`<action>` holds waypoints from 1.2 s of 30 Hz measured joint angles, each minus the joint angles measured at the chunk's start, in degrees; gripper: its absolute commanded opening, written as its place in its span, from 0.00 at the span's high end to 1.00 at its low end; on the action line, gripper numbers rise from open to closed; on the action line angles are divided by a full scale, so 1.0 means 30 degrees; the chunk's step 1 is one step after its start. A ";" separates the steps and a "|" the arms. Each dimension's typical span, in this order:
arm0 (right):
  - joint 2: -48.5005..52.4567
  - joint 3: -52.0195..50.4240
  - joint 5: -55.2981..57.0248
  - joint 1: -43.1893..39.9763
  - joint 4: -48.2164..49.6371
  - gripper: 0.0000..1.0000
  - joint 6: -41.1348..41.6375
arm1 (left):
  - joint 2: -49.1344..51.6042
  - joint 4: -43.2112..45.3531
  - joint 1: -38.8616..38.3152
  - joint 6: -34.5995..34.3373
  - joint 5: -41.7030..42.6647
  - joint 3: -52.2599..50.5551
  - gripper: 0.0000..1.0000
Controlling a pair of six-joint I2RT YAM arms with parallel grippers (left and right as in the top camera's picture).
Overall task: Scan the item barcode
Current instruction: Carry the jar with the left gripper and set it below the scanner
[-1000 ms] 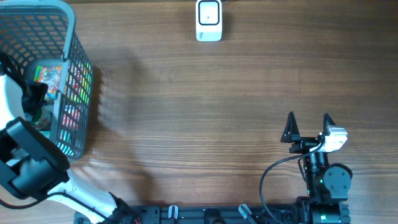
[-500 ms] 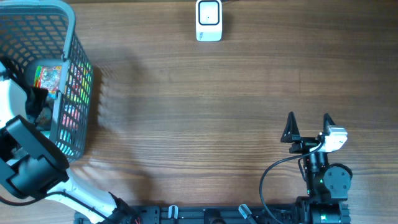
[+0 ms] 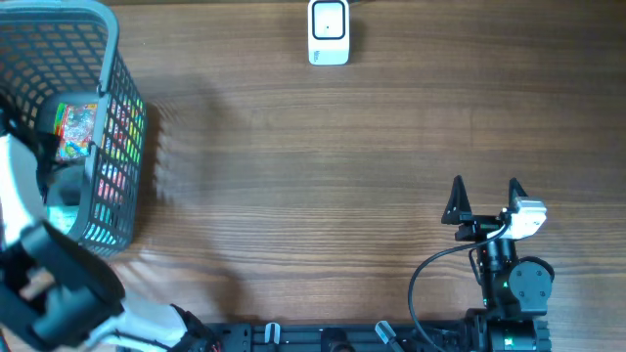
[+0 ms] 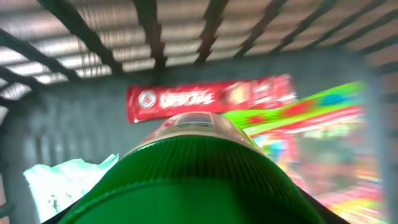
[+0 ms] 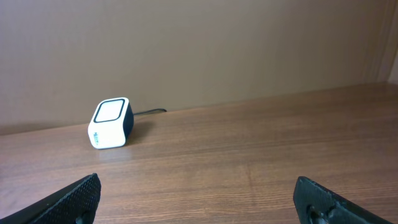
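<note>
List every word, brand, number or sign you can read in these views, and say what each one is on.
No text reads clearly in any view.
On the red wrapper in the basket: white lettering and a round logo, too blurred to read.
On the colourful packet: print too small to read.
On the scanner: a small greenish mark low on one side, too small to read.
On the green cap: nothing legible.

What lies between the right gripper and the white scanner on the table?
Nothing: only bare wooden table separates the right gripper from the scanner, as the overhead and right wrist views both show.
</note>
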 measured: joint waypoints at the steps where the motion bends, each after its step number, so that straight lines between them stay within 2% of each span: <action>1: 0.0000 0.0000 0.0000 0.0000 0.0000 0.00 0.0000 | -0.1027 0.0036 0.0000 0.0000 0.0189 0.0000 0.35; 6: 0.0000 0.0000 0.0000 0.0000 0.0000 0.00 0.0000 | -0.5056 0.0007 0.0022 0.0000 0.2142 0.0000 0.34; 12: 0.0000 0.0000 0.0000 0.0000 0.0000 0.00 0.0000 | -0.9770 -0.0277 -0.0794 0.0000 0.6768 0.0000 0.34; 14: 0.0000 0.0000 0.0000 0.0000 0.0000 0.00 0.0000 | -1.1103 -0.0350 -0.1814 0.0007 0.7759 0.0000 0.33; 17: 0.0000 0.0000 0.0000 0.0000 0.0000 0.00 0.0000 | -1.3245 -0.0641 -0.4714 0.0007 0.8714 0.0000 0.31; 20: 0.0000 0.0000 0.0000 0.0000 0.0007 0.00 0.0000 | -1.3996 -0.1647 -0.8408 0.0044 0.9231 0.0058 0.36; 22: 0.0000 0.0000 0.0000 0.0000 0.0007 0.00 0.0000 | -1.3442 -0.2776 -1.1774 0.0284 0.9369 0.0102 0.36; 25: 0.0000 0.0000 0.0036 0.0000 0.0007 0.00 0.0000 | -1.1548 -0.3133 -1.5424 0.0444 0.9282 0.0117 0.36; 29: 0.0000 0.0000 0.0044 0.0000 0.0007 0.00 0.0000 | -0.7730 -0.3206 -1.9875 0.0583 0.7657 0.0109 0.34; 32: 0.0000 0.0000 0.0051 0.0000 0.0007 0.00 0.0000 | -0.4758 -0.3104 -2.1835 0.0670 0.6390 0.0102 0.34; 36: 0.0000 0.0000 0.0051 0.0000 0.0007 0.00 0.0000 | -0.1064 -0.2718 -2.3095 0.1625 0.5668 0.0095 0.35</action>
